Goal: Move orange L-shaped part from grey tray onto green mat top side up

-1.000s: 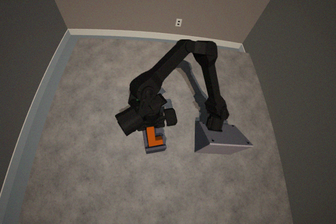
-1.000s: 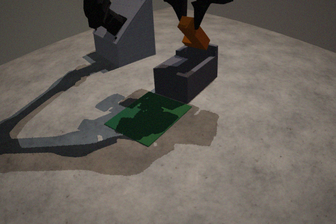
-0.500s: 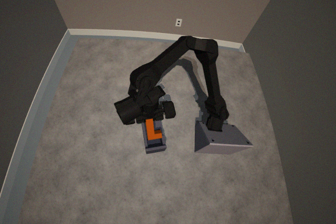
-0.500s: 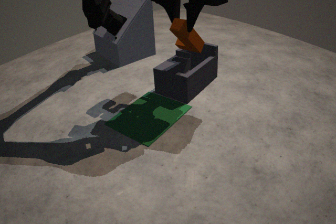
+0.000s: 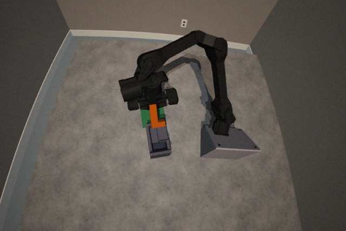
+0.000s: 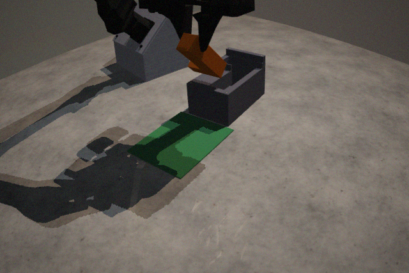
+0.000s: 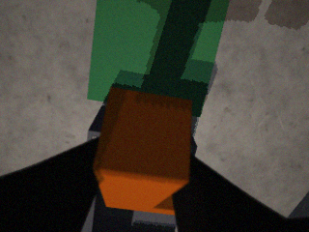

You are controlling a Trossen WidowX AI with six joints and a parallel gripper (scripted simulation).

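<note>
The orange L-shaped part (image 5: 153, 115) (image 6: 211, 61) (image 7: 150, 121) is in the air, clear of its pocket. It slopes, with the held end high and the L-shaped end lower, over the mat-side end of the grey tray (image 5: 160, 154) (image 6: 208, 105). My gripper (image 5: 152, 106) (image 6: 193, 43) (image 7: 140, 153) is shut on the part's straight end, a finger on each side. The fingertips are hidden by the hand in the top view. The green mat (image 5: 145, 118) (image 6: 204, 144) (image 7: 116, 43) lies flat beside the tray's end, lower than the part, with nothing on it but shadows.
The tray's walls stand well above the mat, and its pocket is empty. The arm's grey wedge-shaped base (image 5: 232, 142) (image 6: 165, 48) stands to the right of the tray in the top view. Dark shadows of the arm cross the floor and the mat.
</note>
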